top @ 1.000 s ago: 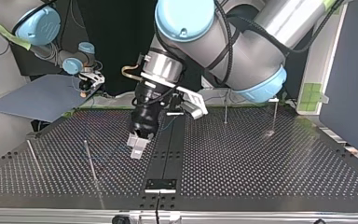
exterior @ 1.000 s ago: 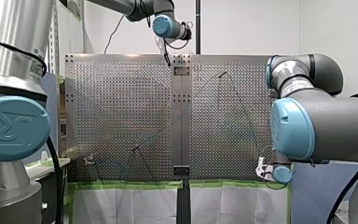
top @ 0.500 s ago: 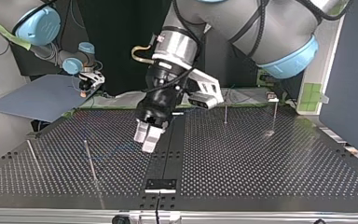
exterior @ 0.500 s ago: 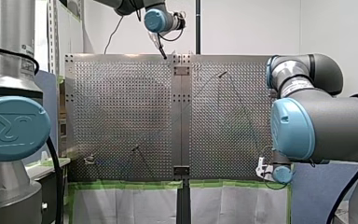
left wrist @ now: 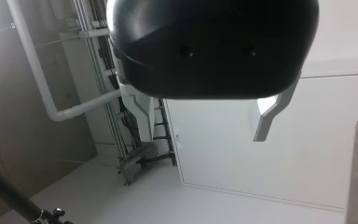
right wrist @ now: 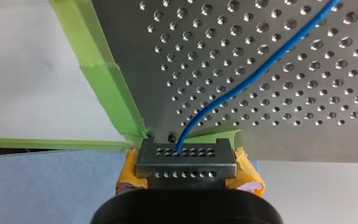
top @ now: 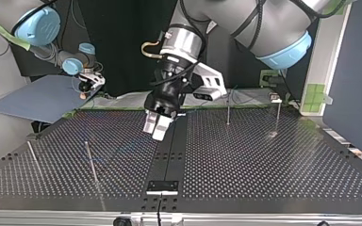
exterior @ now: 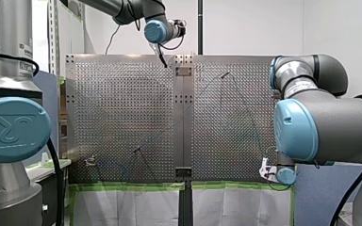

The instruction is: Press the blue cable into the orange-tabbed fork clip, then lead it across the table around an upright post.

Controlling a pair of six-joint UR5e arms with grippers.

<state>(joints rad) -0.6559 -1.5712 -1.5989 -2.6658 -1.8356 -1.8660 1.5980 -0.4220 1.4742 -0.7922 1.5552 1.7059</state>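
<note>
Fingers of my right gripper (right wrist: pixel 186 154) — perforated metal over yellow pads — are clamped on the thin blue cable (right wrist: pixel 261 70) at the corner of the perforated metal table (right wrist: pixel 307 107), beside strips of green tape (right wrist: pixel 112 88). The cable leads away across the holes. In the top view my left gripper (top: pixel 156 128) hangs tilted above the table — pale fingers apart, holding nothing — near a thin upright metal post (top: pixel 90 160).

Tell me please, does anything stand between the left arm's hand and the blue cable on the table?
Nothing visible does. The left hand hovers open over the table's middle strip, and the blue cable, its end in the right hand, lies on bare perforated plate.
</note>
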